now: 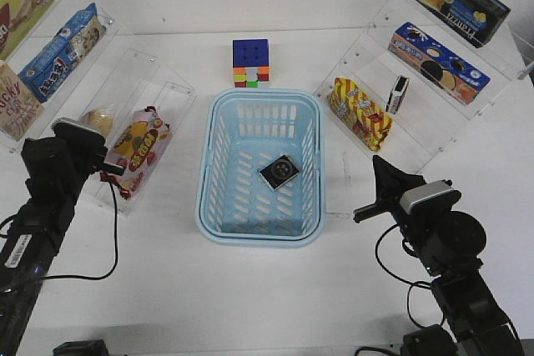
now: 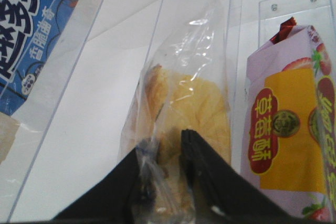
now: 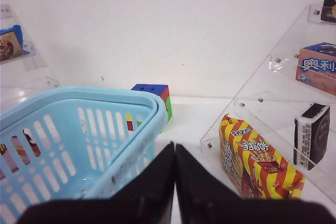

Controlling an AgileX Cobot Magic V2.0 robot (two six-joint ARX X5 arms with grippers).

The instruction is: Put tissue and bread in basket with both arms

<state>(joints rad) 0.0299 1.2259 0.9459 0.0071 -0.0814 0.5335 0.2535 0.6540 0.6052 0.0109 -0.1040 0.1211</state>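
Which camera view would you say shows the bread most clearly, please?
The left wrist view: the bread fills the frame in its clear wrap, pinched by the left tool. The front view shows it small, partly hidden. The right wrist view misses it.

From my remote seat little reads cleanly. The pink-and-yellow strawberry snack bag (image 2: 294,129) carries red ovals reading 草莓酥. The blue cookie box with a pink band (image 3: 318,68) on the right shelf shows 奥利. The red-and-yellow striped snack pack (image 3: 255,158) has Chinese print too small to read.
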